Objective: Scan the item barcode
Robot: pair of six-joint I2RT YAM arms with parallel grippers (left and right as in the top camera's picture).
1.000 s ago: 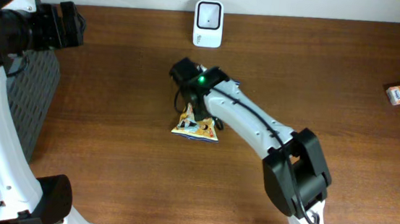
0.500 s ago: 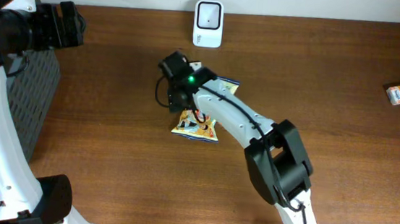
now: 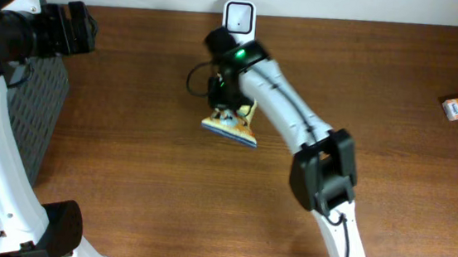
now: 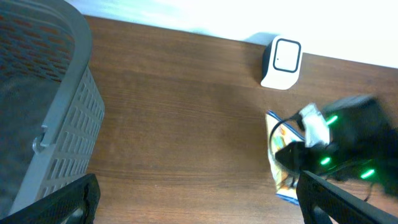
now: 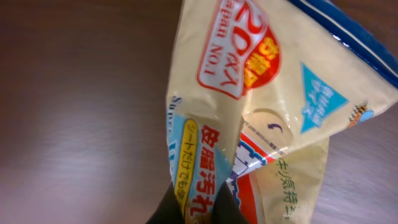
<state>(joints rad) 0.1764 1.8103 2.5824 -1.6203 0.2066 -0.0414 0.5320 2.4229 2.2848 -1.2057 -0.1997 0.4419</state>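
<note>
Since the right gripper (image 5: 198,200) is clamped on a folded edge of the packet (image 5: 267,93), the pick looks done. What's left is showing the packet to the scanner (image 3: 239,17).

Key geometry, all relative to the scanner:
- The packet (image 3: 231,127) sits just in front of the scanner, near it but not touching. The gripper (image 3: 228,103) is between the two.
- The packet's long axis runs from the pinch point straight away from the scanner, so its blue-trimmed far edge is the end furthest from the scanner window.
- It looks tipped up rather than lying flat. I can't tell whether that far edge touches the bench (image 3: 127,153).
- The right wrist view shows a printed face with red and blue lettering and no barcode. The barcode may be on the other face or under the fold, but I can't tell which.

My read is that the next move is mostly rotation, not travel. The packet is already close, so the job is to turn the barcode face toward the window. The crumpled pinch is the risk, because a fold could hide or warp the code.

The right arm is clearly the nearer one. The left gripper (image 4: 196,202) hangs well off to the scanner's side, over the grey basket (image 4: 43,112), with its jaws wide apart and nothing between them. From the left wrist view it sees both the scanner (image 4: 282,61) and the packet (image 4: 278,163), but it's too far away to help.
</note>
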